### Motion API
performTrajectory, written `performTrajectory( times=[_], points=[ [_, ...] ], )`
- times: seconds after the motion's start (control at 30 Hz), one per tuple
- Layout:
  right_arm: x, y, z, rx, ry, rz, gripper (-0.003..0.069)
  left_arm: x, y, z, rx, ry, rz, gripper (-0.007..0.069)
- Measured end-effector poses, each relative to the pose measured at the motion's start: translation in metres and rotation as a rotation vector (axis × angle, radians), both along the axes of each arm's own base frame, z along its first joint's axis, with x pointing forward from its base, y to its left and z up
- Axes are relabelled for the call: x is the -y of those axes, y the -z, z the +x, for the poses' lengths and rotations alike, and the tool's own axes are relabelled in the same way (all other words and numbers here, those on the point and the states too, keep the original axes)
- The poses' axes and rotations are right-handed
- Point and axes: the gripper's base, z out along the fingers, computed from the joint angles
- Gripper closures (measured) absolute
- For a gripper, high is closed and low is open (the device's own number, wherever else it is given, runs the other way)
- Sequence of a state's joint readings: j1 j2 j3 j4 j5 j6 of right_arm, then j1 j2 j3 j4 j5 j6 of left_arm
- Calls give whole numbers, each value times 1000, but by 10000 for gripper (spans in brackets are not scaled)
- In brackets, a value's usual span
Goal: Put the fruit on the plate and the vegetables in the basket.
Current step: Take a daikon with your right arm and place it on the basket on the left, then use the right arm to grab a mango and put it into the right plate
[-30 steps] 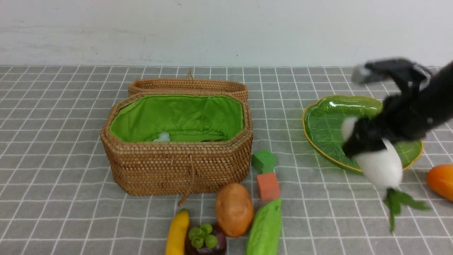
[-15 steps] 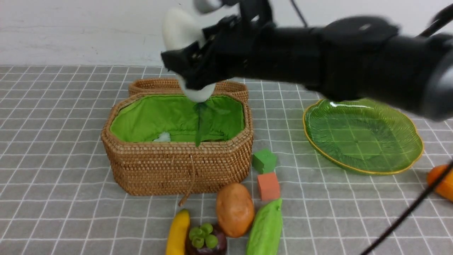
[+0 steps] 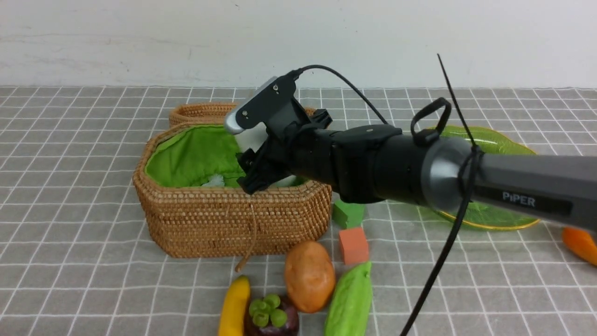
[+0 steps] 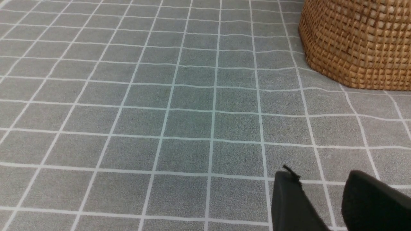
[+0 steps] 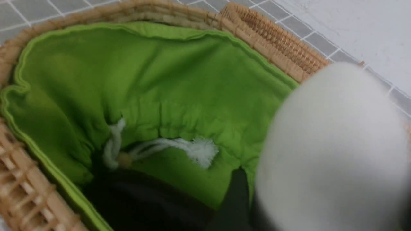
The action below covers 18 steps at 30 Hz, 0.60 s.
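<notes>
My right gripper [image 3: 263, 165] reaches from the right over the open basket [image 3: 233, 219], with the white radish [image 3: 252, 137] between its jaws. In the right wrist view the radish [image 5: 334, 144] is a blurred white mass above the green lining, beside one dark finger [image 5: 238, 195]; whether the jaws still press on it does not show. The green plate [image 3: 501, 140] lies behind the arm, mostly hidden. Potato [image 3: 308, 275], gourd [image 3: 350, 301], banana [image 3: 234, 305] and mangosteen [image 3: 270, 317] lie in front of the basket, the mango [image 3: 580, 242] at the far right. My left gripper [image 4: 321, 186] hangs open over bare cloth.
A green cube [image 3: 347, 213] and an orange cube [image 3: 353, 245] sit by the basket's right end. The woven lid [image 3: 205, 112] leans behind the basket. A white drawstring [image 5: 192, 149] lies inside the lining. The basket's wall [image 4: 356, 41] stands ahead of my left gripper.
My right arm has swung left with the radish, from beside the plate to high above the basket, then down into its opening. The left gripper has not moved.
</notes>
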<state>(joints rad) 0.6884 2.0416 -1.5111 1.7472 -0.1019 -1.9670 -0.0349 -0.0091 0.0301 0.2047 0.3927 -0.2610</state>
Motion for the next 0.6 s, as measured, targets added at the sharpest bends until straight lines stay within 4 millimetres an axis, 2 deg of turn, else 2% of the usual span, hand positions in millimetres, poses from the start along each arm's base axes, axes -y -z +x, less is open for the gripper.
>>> performTrajectory(
  times=[0.13,0.27,0.37,0.43,0.5,0.53,0.6],
  points=[
    [-6,-8,-6,-39,-50,100,-19,0,0,0,0,0,0,385],
    [-25,-22,-26,-166,-284,325,14,0,0,0,0,0,0,385],
    [-33,-31,-45,-229,-486,371,50,0,0,0,0,0,0,385],
    [-32,-36,-57,-262,-600,326,64,0,0,0,0,0,0,385],
    [-17,-47,-70,-306,-685,172,69,0,0,0,0,0,0,385],
    [-14,-47,-70,-304,-695,129,69,0,0,0,0,0,0,385],
    [22,-57,-67,-351,-599,-100,67,0,0,0,0,0,0,385]
  ],
)
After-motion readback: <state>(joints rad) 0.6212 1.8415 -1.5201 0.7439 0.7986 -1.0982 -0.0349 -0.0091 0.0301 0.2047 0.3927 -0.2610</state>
